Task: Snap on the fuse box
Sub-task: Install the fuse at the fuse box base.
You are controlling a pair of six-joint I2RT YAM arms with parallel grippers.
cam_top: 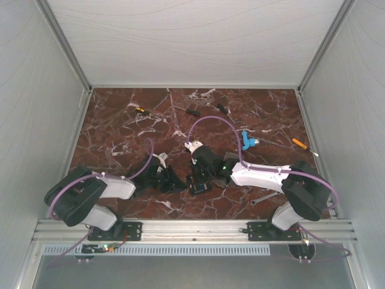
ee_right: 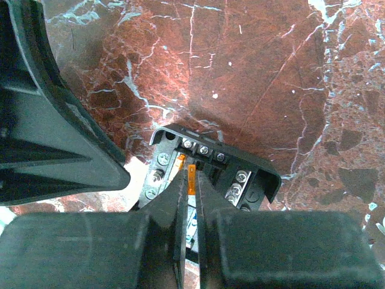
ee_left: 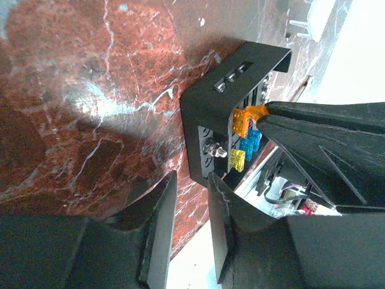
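The fuse box (cam_top: pixel 200 185) is a small black open box lying on the red marble table between the two arms. In the left wrist view the fuse box (ee_left: pixel 219 114) shows orange, blue and yellow fuses (ee_left: pixel 240 141) inside. My right gripper (ee_right: pixel 192 173) is shut on a thin orange fuse (ee_right: pixel 192 180) right over the box (ee_right: pixel 252 174), its tips down among the terminals. My left gripper (ee_left: pixel 191 177) is open with nothing between its fingers, and one fingertip (ee_left: pixel 213 183) stands just at the box's near corner. From above, the left gripper (cam_top: pixel 174 179) sits just left of the box.
Small screwdrivers (cam_top: pixel 139 111) (cam_top: pixel 191 111) (cam_top: pixel 222 109) lie at the back of the table. A blue plastic piece (cam_top: pixel 248 139) and an orange-handled tool (cam_top: pixel 299 143) lie at the right. A metal wrench (cam_top: pixel 264 197) lies near the right arm. White walls enclose the table.
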